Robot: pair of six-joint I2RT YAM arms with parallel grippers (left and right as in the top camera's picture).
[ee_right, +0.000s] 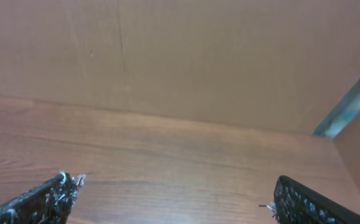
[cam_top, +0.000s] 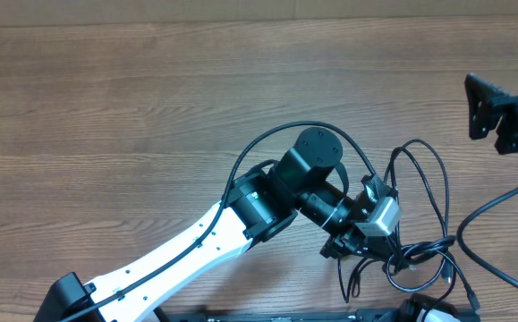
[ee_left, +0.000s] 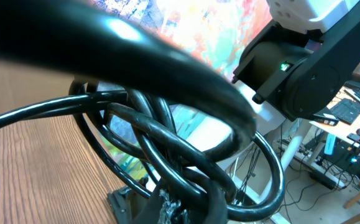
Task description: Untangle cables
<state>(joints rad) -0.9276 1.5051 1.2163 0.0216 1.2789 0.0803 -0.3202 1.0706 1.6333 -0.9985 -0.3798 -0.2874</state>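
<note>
Black cables (cam_top: 417, 258) hang in one looped tangle above the wooden table (cam_top: 151, 107), clenched by the left gripper (cam_top: 339, 248), while the right gripper (ee_right: 173, 186) hangs spread wide, grasping nothing.

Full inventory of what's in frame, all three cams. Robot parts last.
table: one, brown wood grain, fills the overhead view
cables: tangled bunch, number unclear, thin black, looped at lower right of the overhead view
back panel: one, plain brown, behind the table in the right wrist view
left arm: one, white and black, reaching from bottom left to the cables
right arm: one, black housing with a green light, seen past the cables in the left wrist view
left gripper: one, black, shut on the cables
right gripper: one, black, open, nothing between its fingers
</note>
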